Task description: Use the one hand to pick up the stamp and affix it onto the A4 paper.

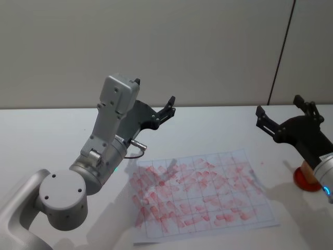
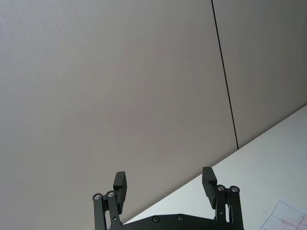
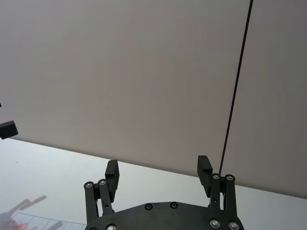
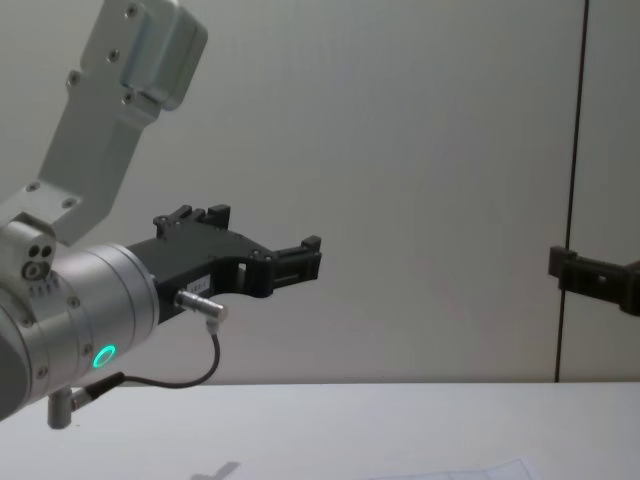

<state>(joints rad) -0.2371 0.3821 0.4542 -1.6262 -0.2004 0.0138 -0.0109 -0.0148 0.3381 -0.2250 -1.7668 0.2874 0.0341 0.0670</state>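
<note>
jaws stand spread and empty on left gripper (image 2: 163,176) and right gripper (image 1: 279,105), red-marked a4 paper (image 1: 208,200) lying below, between them.

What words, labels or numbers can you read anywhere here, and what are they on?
No text can be read.
The red stamp marks on the A4 paper: smeared, no legible characters.
The small white label on the left gripper: too small to read.

Gridded A4 paper (image 1: 204,198), flat, red-stamped all over
</note>
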